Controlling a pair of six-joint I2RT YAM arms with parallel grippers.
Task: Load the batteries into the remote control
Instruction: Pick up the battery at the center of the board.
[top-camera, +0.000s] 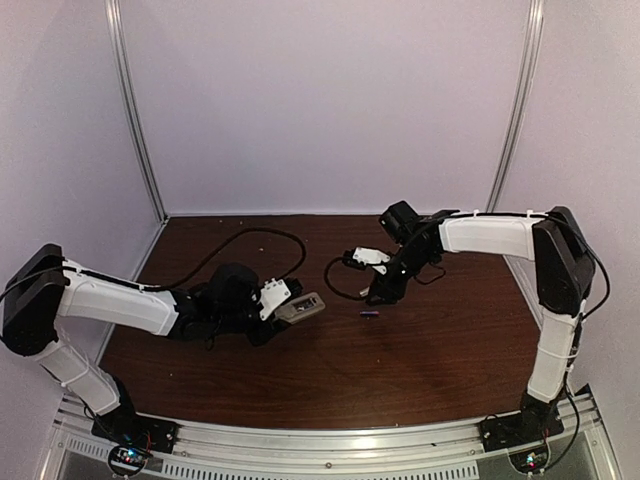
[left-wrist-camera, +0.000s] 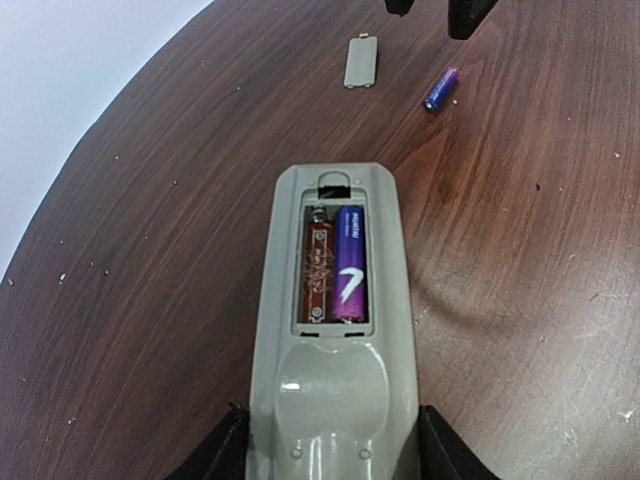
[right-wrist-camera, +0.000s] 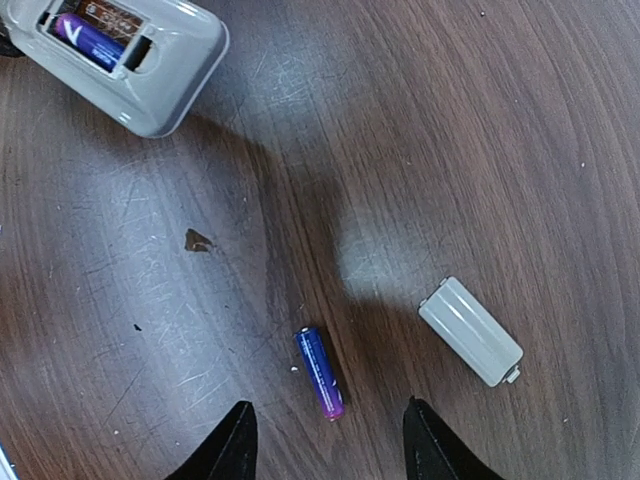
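- Roughly half done, by my reading. The remote control (left-wrist-camera: 335, 400) is back-up with its compartment (left-wrist-camera: 336, 255) uncovered. One purple battery (left-wrist-camera: 349, 262) sits in the right-hand slot, as the left wrist view shows it. The slot beside it (left-wrist-camera: 318, 265) is bare, with a brown board showing.
- Left to do: the second battery (right-wrist-camera: 322, 372) lies loose on the dark wooden table (right-wrist-camera: 520, 120), well apart from the remote, and has to be picked up and seated. The beige battery cover (right-wrist-camera: 470, 331) lies near that battery, off the remote, and would presumably go back on last.
- The left gripper (left-wrist-camera: 330, 455) is clamped on the remote's lower end, a finger on each long side, with the open compartment facing up. The left arm reaches forward and inward, low over the table. I cannot tell whether the remote touches the wood.
- The right gripper (right-wrist-camera: 328, 440) hangs nose-down over the loose battery. Its jaws are apart and empty, one finger on either side of the battery's near end without touching it. The right arm's upper link stands upright and its forearm reaches level toward the table's middle.
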